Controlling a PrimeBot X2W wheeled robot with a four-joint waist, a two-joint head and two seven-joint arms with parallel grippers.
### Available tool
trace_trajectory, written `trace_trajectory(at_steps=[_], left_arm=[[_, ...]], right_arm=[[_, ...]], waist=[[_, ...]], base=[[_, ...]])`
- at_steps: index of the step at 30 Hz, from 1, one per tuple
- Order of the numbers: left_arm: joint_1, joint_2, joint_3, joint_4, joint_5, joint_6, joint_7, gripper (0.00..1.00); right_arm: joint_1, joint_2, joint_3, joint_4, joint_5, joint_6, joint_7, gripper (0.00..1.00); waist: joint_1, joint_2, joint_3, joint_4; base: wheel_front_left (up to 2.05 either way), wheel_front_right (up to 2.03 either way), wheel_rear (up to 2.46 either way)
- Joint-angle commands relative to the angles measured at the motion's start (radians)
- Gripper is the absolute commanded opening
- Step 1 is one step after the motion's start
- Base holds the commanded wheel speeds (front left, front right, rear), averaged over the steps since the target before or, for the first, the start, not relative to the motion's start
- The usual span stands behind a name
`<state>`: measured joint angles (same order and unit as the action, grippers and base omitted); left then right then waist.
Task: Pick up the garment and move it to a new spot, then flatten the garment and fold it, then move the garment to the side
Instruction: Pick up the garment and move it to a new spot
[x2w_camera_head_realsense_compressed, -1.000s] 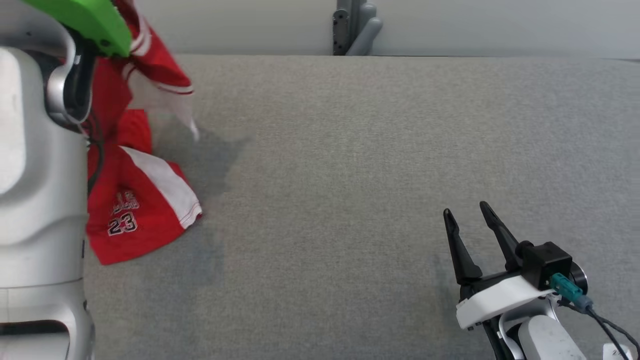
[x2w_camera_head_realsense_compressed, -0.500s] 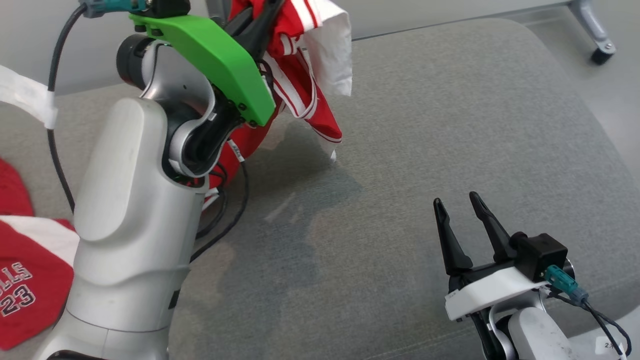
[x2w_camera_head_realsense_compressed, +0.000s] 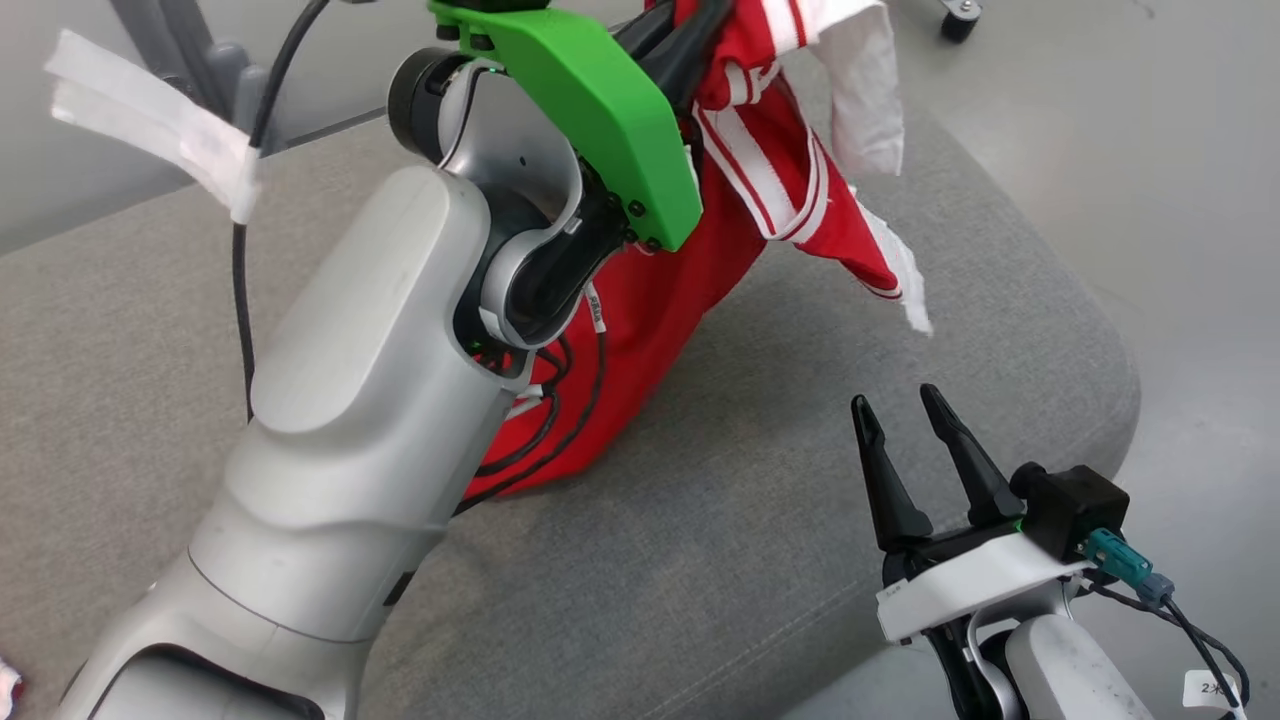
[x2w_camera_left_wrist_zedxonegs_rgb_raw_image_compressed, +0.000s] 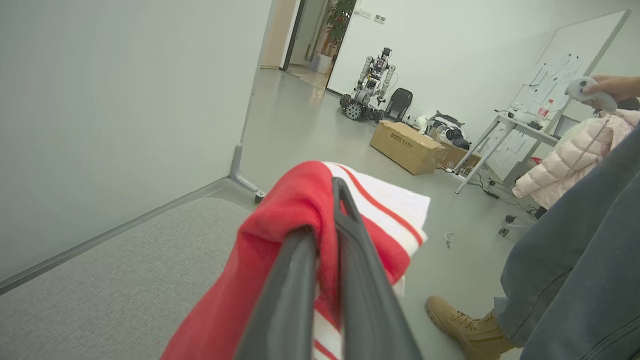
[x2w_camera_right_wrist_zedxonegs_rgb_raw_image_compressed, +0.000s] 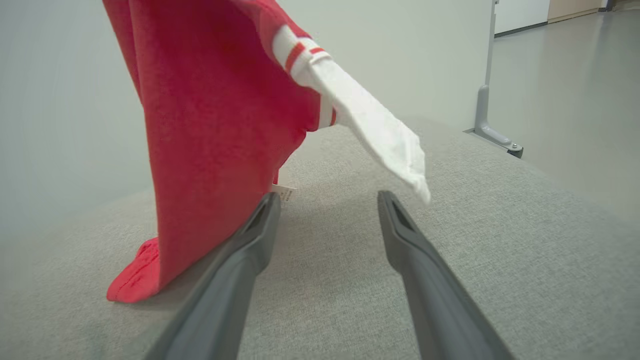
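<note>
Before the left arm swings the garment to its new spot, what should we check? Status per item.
1. Left gripper grip: shut on garment, fabric pinched between the fingers. ok
2. Garment off the cushion: lower hem rests on it. not ok
3. Right gripper: open, nothing in it. ok
4. White flap versus right gripper: apart in the head view, but close. ok
5. Cables on the left arm: lying against the red fabric; whether they will snag, cannot tell
6. Bystander: a person's boot is on the floor near the held garment. not ok
</note>
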<state>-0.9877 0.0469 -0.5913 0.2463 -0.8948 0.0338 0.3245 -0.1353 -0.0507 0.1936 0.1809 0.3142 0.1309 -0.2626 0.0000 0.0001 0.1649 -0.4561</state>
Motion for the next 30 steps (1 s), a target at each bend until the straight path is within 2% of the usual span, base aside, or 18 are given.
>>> trace_trajectory(at_steps=[1,8,13,19,20,21,24,30], left_arm=[[0.005,0.007,0.003,0.025,0.004,0.006,-0.011,0.0],[0.059,0.029,0.021,0.208,0.0,0.011,-0.06,0.0],[0.074,0.014,0.007,0.327,-0.01,-0.03,-0.136,0.0],[0.058,0.004,-0.037,0.45,-0.049,-0.086,-0.278,0.02],[0.054,0.004,-0.053,0.471,-0.049,-0.089,-0.302,0.7],[0.052,0.005,-0.062,0.495,-0.056,-0.084,-0.327,1.0],[0.046,0.004,-0.111,0.548,-0.062,-0.089,-0.372,1.0],[0.056,0.005,-0.223,0.578,-0.04,-0.11,-0.379,1.0]], right_arm=[[0.004,0.0,0.002,-0.003,0.005,0.0,-0.003,1.0],[-0.019,0.0,0.008,0.0,0.005,0.0,-0.003,1.0],[-0.046,0.0,0.021,-0.004,0.011,0.0,-0.003,1.0],[-0.079,0.0,0.069,-0.006,0.025,0.0,-0.003,1.0],[-0.082,0.0,0.076,-0.005,0.027,0.0,-0.003,1.0],[-0.083,-0.001,0.082,-0.005,0.029,0.0,-0.003,1.0],[-0.081,-0.001,0.092,-0.003,0.026,0.0,-0.003,1.0],[-0.052,-0.001,0.081,0.009,0.001,0.0,-0.003,1.0]], waist=[[0.0,-0.0001,0.017,-0.043],[0.0,-0.0001,0.042,-0.035],[0.0,-0.0001,0.075,-0.017],[0.0,-0.0001,0.103,-0.009],[0.0,-0.0001,0.104,-0.009],[0.0,-0.0001,0.105,-0.008],[0.0,-0.0001,0.1,0.0],[0.0,-0.0001,0.075,0.032]], base=[[0.0,0.0,0.0],[0.0,0.0,0.0],[0.0,0.0,0.0],[0.0,0.0,0.0],[0.0,0.0,0.0],[0.0,0.0,0.0],[0.0,0.0,0.0],[0.0,0.0,0.0]])
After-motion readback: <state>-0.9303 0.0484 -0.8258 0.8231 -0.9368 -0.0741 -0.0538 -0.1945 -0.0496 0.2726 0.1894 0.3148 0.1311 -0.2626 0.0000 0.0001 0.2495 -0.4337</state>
